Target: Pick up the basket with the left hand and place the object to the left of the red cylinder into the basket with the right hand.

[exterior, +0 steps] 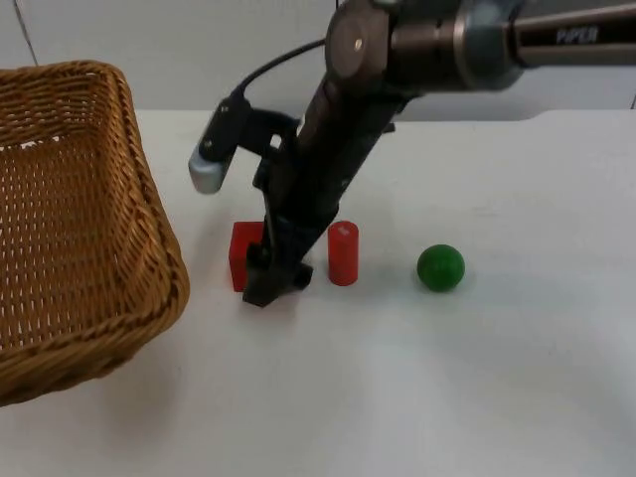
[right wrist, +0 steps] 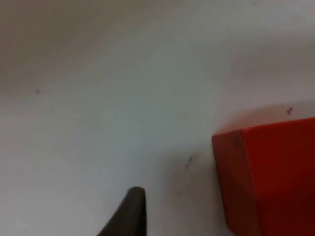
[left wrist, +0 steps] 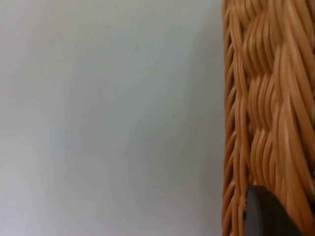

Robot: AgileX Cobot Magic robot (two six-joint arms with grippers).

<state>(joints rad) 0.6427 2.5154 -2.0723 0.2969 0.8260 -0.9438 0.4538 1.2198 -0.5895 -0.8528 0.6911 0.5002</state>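
The wicker basket [exterior: 149, 199] hangs large at the table's left, raised off the surface. My left gripper is shut on its rim [left wrist: 266, 98], with one black fingertip [left wrist: 266, 214] pressed against the weave. A red block [exterior: 241, 254] lies just left of the upright red cylinder [exterior: 343, 253]. My right gripper [exterior: 271, 274] is down at the table over the block and hides its right part. In the right wrist view one fingertip [right wrist: 130, 211] stands clear of the block [right wrist: 268, 182], so the gripper is open.
A green ball [exterior: 440, 267] rests to the right of the cylinder. The right arm [exterior: 338, 129] slants down from the upper right across the middle of the white table [exterior: 477, 378].
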